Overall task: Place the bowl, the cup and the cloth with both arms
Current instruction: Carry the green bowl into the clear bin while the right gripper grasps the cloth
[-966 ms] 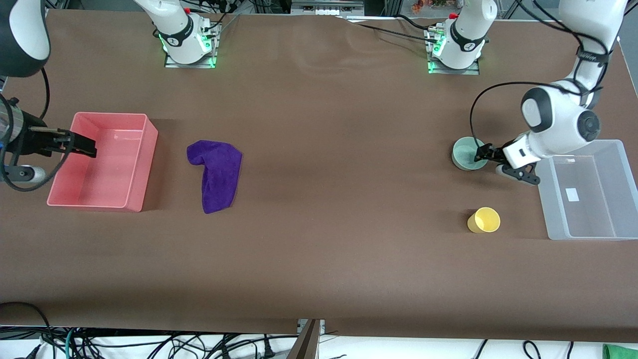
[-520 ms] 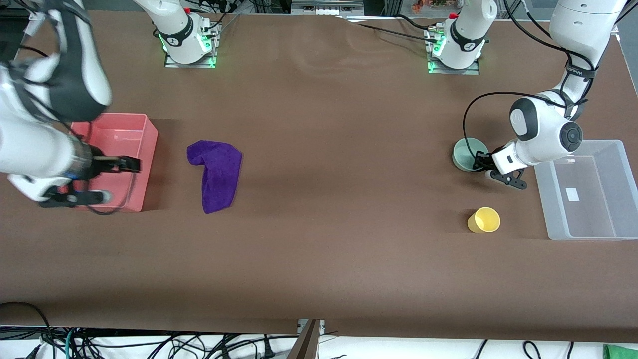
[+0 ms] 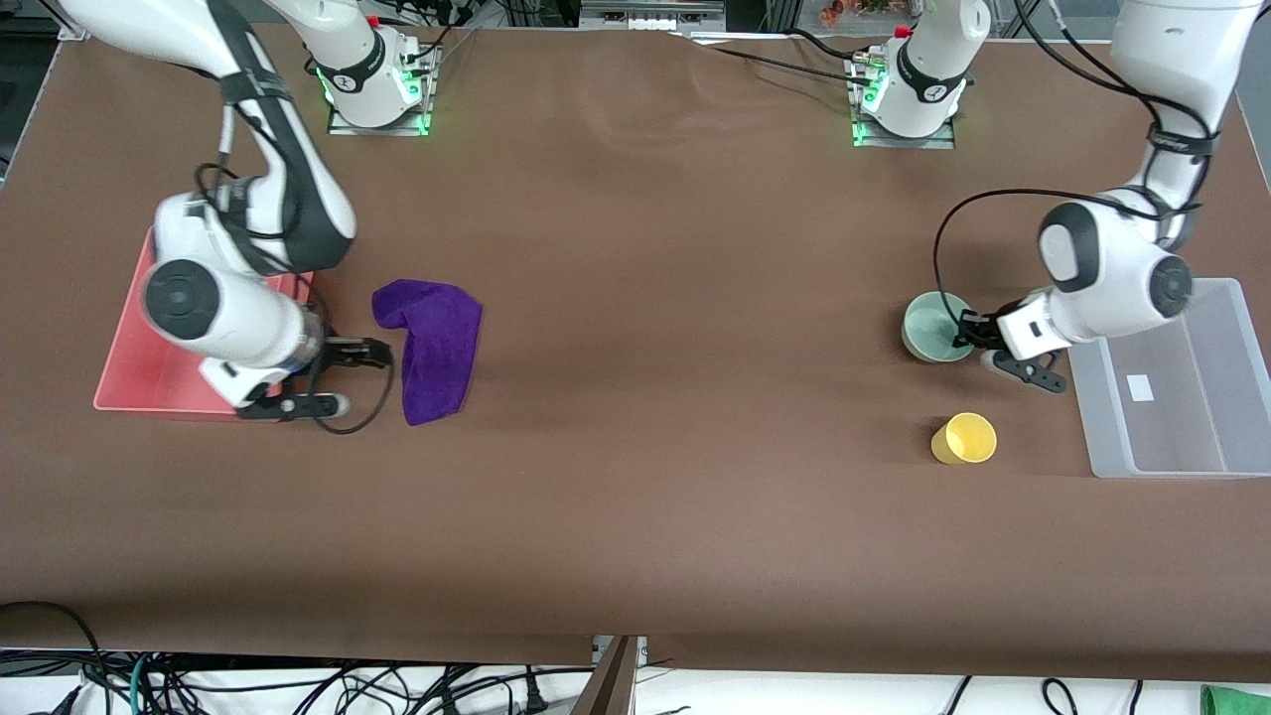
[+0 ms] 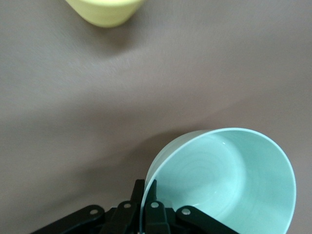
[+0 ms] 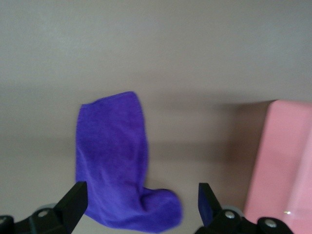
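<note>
Left claw point(image 3: 965, 332) clamped on the bowl point(image 3: 929, 326) rim (cup point(image 3: 963, 438) nearby), right claw point(image 3: 382, 353) spread beside the cloth point(image 3: 433, 348).

Mint bowl point(image 3: 934, 327) tilted (rim pinched), yellow cup point(image 3: 963, 439) nearby, purple cloth point(image 3: 433, 348) crumpled.

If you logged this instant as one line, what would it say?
left gripper: shut on bowl rim | right gripper: open beside cloth | cup: untouched on table
</note>
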`<state>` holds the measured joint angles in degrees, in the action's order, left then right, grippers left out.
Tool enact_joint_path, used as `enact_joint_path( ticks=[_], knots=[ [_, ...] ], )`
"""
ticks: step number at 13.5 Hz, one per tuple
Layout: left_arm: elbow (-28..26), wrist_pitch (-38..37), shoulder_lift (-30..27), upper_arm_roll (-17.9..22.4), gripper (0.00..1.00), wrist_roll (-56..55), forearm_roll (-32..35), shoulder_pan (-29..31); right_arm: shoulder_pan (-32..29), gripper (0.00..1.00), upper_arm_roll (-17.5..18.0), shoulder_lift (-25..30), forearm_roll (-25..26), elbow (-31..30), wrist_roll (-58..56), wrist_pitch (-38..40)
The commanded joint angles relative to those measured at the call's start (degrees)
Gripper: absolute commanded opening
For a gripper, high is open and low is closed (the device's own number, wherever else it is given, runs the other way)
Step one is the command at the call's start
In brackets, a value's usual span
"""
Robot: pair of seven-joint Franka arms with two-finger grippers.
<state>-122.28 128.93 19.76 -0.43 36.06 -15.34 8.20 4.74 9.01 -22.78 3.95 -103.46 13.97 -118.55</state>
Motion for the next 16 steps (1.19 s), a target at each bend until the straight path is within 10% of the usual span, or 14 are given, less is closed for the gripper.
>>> enact_joint_path(
  ticks=[1, 10, 13, 16],
  knots=[
    [10.09, -13.66, -1.04, 0.61, 0.00, 1.56, -0.74, 4.61, 1.15, 1.00, 0.75, 0.20, -0.61, -6.04, 2.91, -4.84],
    [45.25, -29.44, 13.09, 0.61, 0.00, 21.65, 14.38, 22.11, 3.17, 0.95, 0.75, -2.44, -0.70, -18.54, 6.50, -20.76],
    [50.90, -27.17, 21.18, 0.52, 0.00, 26.25, 14.47, 25.63, 3.26, 0.22, 0.83, -2.80, -0.78, -18.45, 6.86, -20.23],
    [49.68, -19.62, 26.02, 0.52, 0.00, 28.79, 14.56, 25.90, 3.26, 0.00, 0.83, -2.97, -0.70, -18.36, 6.86, -19.88]
  ],
)
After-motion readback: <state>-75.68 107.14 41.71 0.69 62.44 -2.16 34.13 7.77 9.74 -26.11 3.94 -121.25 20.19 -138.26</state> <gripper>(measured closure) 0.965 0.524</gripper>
